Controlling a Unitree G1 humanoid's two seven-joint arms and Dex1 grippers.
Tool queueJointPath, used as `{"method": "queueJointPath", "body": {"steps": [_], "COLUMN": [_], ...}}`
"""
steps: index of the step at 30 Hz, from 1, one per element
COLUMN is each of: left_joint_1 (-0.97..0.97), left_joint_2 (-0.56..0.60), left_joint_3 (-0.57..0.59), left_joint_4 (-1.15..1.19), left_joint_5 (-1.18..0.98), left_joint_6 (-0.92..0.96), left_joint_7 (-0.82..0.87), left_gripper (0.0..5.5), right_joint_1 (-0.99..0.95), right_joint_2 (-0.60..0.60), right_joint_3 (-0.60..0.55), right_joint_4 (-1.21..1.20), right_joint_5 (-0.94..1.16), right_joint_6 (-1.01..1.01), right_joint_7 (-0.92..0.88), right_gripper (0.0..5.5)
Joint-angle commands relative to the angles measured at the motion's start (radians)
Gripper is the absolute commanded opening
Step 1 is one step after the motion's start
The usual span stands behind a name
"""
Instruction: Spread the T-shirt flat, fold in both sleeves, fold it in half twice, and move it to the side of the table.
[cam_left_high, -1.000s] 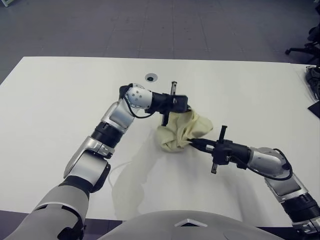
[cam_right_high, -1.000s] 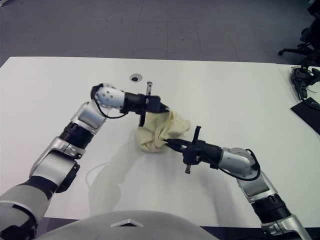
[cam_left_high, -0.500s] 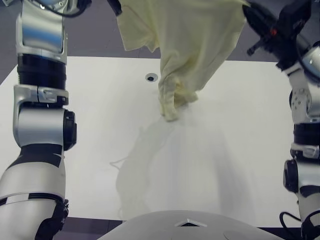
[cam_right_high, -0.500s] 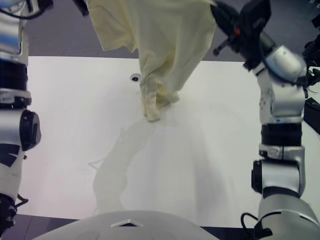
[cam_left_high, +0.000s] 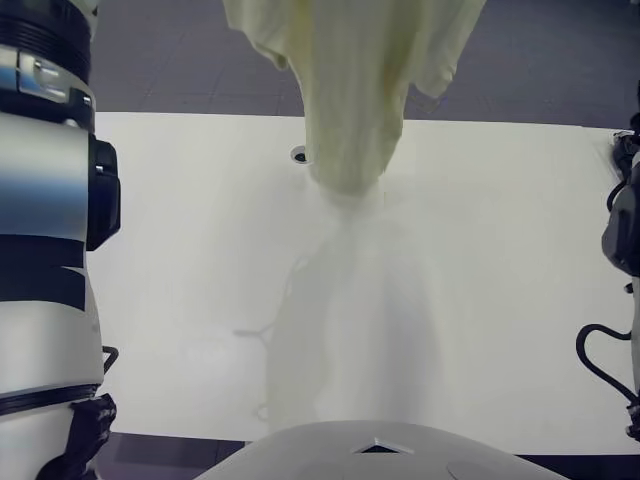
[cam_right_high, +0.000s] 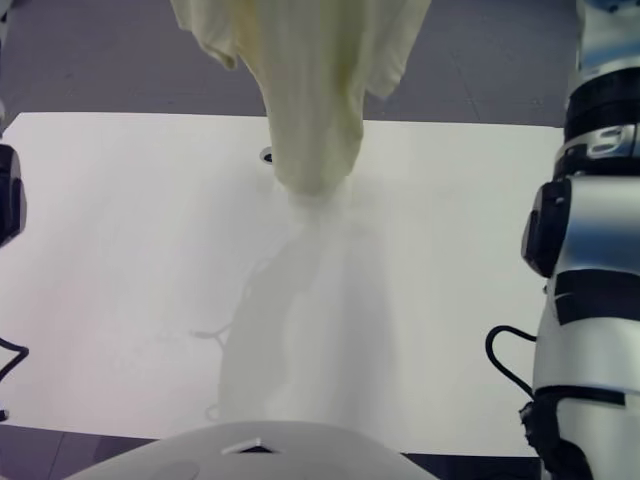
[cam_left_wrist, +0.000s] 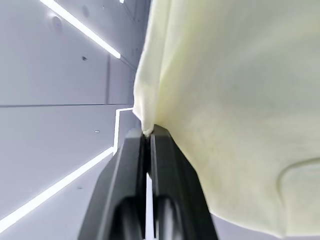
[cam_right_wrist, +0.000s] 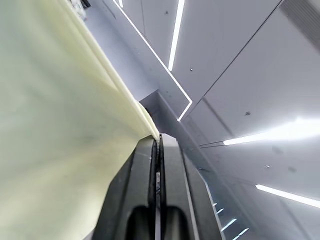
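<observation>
I have the white table (cam_left_high: 520, 300) running across both head views. The pale yellow T-shirt (cam_left_high: 350, 90) hangs in the air above its far half, spread wide at the top and narrowing toward its low end. Its lowest end sits right at the tabletop, and I can't tell if it touches. My left gripper (cam_left_wrist: 148, 133) has its fingers pinched tight on one shirt edge, and my right gripper (cam_right_wrist: 159, 136) is clamped the same way on another edge. A small round port (cam_left_high: 298, 154) sits in the table just beside the shirt's low end

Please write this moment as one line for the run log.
left pincer: shut on T-shirt | right pincer: shut on T-shirt | T-shirt: hangs over table
</observation>
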Motion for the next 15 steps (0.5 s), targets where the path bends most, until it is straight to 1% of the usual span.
{"method": "queueJointPath", "body": {"steps": [1,3,4,6,7,8,9,10,11,12,13,15], "left_joint_1": [0.005,0.040,0.071,0.197,0.308,0.471,0.678,0.859,1.056,1.203,1.316,1.467], "left_joint_2": [0.057,0.064,0.074,0.115,0.158,0.219,0.301,0.370,0.458,0.526,0.580,0.670], "left_joint_3": [-0.001,0.005,0.008,0.027,0.040,0.052,0.062,0.075,0.071,0.075,0.077,0.081], "left_joint_4": [0.037,0.020,-0.008,-0.159,-0.313,-0.537,-0.810,-1.037,-1.262,-1.429,-1.573,-1.768], "left_joint_5": [0.001,-0.020,-0.037,-0.123,-0.198,-0.298,-0.419,-0.510,-0.614,-0.700,-0.783,-0.924], "left_joint_6": [-0.038,-0.082,-0.116,-0.186,-0.188,-0.145,-0.062,0.022,0.099,0.169,0.242,0.344], "left_joint_7": [-0.034,-0.086,-0.126,-0.273,-0.370,-0.469,-0.552,-0.601,-0.614,-0.610,-0.587,-0.550], "left_gripper": [0.01,0.01,0.01,0.01,0.01,0.01,0.01,0.01,0.01,0.01,0.01,0.01], "right_joint_1": [-0.031,-0.005,0.033,0.187,0.315,0.498,0.714,0.904,1.106,1.246,1.361,1.498], "right_joint_2": [-0.051,-0.050,-0.052,-0.052,-0.061,-0.090,-0.130,-0.177,-0.242,-0.295,-0.346,-0.421], "right_joint_3": [-0.004,-0.005,-0.010,-0.034,-0.044,-0.052,-0.064,-0.077,-0.097,-0.119,-0.146,-0.182], "right_joint_4": [0.051,0.049,0.029,-0.091,-0.213,-0.396,-0.607,-0.797,-0.999,-1.147,-1.271,-1.417], "right_joint_5": [-0.029,-0.024,-0.002,0.130,0.227,0.346,0.469,0.572,0.680,0.769,0.856,0.954], "right_joint_6": [-0.033,-0.056,-0.074,-0.044,0.007,0.120,0.241,0.358,0.480,0.587,0.689,0.816], "right_joint_7": [-0.026,0.002,0.053,0.292,0.421,0.537,0.611,0.661,0.696,0.717,0.737,0.789], "right_gripper": [0.00,0.00,0.00,0.00,0.00,0.00,0.00,0.00,0.00,0.00,0.00,0.00]}}
